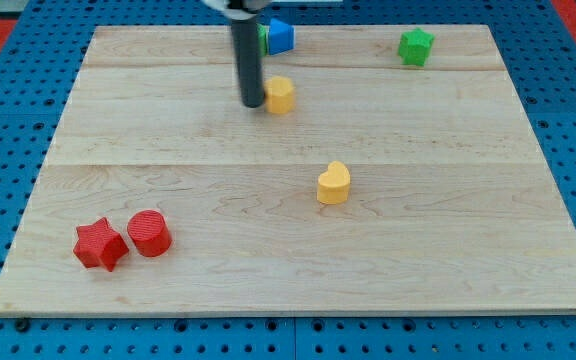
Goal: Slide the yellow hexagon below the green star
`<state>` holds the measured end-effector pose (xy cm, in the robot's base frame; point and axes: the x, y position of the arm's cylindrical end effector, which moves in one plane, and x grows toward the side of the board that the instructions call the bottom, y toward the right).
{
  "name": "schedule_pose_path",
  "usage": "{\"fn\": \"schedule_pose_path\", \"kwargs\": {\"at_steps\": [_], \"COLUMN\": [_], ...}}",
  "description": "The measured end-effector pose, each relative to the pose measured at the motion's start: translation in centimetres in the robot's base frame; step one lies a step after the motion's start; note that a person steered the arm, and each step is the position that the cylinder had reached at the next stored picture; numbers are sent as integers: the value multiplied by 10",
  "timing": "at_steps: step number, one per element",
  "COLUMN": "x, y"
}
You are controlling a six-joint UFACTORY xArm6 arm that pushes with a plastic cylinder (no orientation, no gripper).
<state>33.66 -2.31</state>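
The yellow hexagon (281, 95) lies on the wooden board near the view's top, left of centre. My tip (253, 103) stands right at its left side, touching or nearly touching it. The green star (416, 46) lies at the view's top right, well to the right of the hexagon and slightly higher. The rod comes down from the view's top edge.
A blue block (281, 36) sits at the top just above the hexagon, with a green block (264, 38) partly hidden behind the rod. A yellow heart (334, 183) lies mid-board. A red star (100, 244) and red cylinder (149, 233) sit at bottom left.
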Motion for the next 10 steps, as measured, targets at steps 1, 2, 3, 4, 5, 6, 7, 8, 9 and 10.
{"fn": "schedule_pose_path", "kwargs": {"at_steps": [1,2,3,4,5,6,7,8,9,10], "x": [-27,-49,-29,10,-18,-51,-58,-43,-37,-12], "y": [63,123,119,142,126,113,131,143,126,127]}}
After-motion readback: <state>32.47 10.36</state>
